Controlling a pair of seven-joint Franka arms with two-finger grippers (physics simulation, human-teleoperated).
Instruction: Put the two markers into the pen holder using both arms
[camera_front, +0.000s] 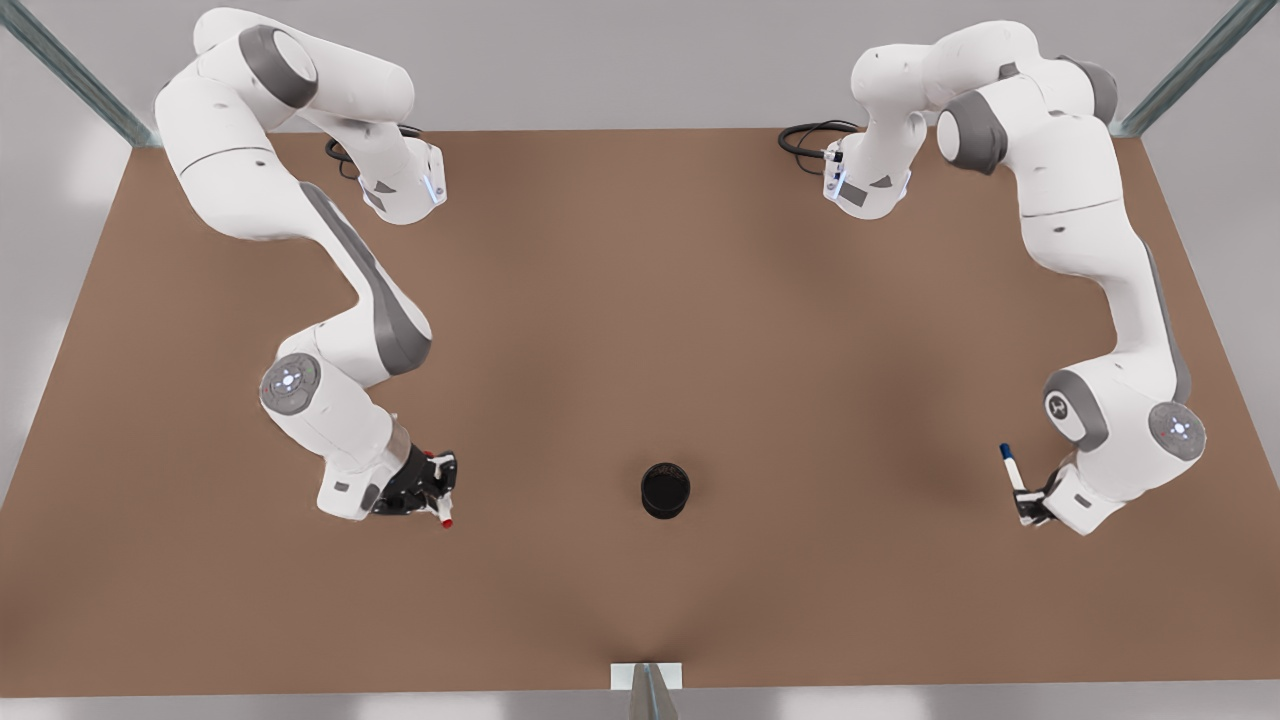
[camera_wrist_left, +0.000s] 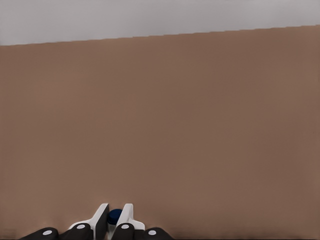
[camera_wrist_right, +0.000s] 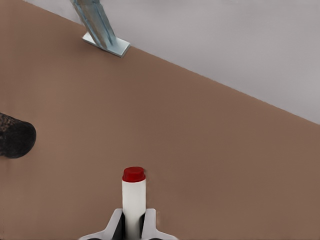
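Observation:
The black pen holder (camera_front: 665, 490) stands upright near the table's front middle. On the front view's left, my right gripper (camera_front: 438, 497) is shut on the red-capped marker (camera_front: 446, 520), lifted off the table with its red end pointing away from the wrist. The right wrist view has that marker (camera_wrist_right: 134, 196) between the fingers (camera_wrist_right: 116, 222), with the pen holder (camera_wrist_right: 15, 136) off to one side. On the front view's right, my left gripper (camera_front: 1030, 505) is shut on the blue-capped marker (camera_front: 1012, 470), which sticks up at a slant. Its blue end (camera_wrist_left: 115, 216) peeks between the fingers (camera_wrist_left: 102, 215).
A metal post with a white foot plate (camera_front: 646, 678) stands at the table's front edge, also seen as the post (camera_wrist_right: 102, 30) beyond the right gripper. Black cables (camera_front: 805, 140) lie by the arm bases at the back. Brown tabletop (camera_front: 640, 330) spreads between the arms.

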